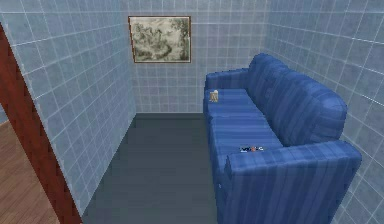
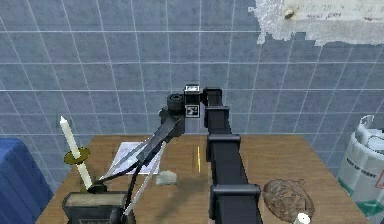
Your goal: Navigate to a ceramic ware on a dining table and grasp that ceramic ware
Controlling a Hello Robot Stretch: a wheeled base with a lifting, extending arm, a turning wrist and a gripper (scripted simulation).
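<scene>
In the arm side view a wooden table [image 2: 290, 160] runs across the lower half of the picture. A white vessel with a green pattern [image 2: 365, 150] stands at its right edge. A brown round dish [image 2: 285, 195] lies near the arm's bar, with a small white thing [image 2: 303, 217] at its rim. My arm reaches out over the table, and the gripper [image 2: 125, 180] points down and left from its dark body. Its fingers end over a sheet of paper [image 2: 125, 155] and a dark box [image 2: 95, 205], so I cannot tell whether it holds anything.
A white candle [image 2: 68, 150] stands on the table's left part, and a small pale lump [image 2: 168, 178] lies by the fingers. In the forward view a blue sofa [image 1: 270, 130] takes up the right side, with a framed picture [image 1: 159, 40] on the far wall and grey floor [image 1: 160, 165] on the left.
</scene>
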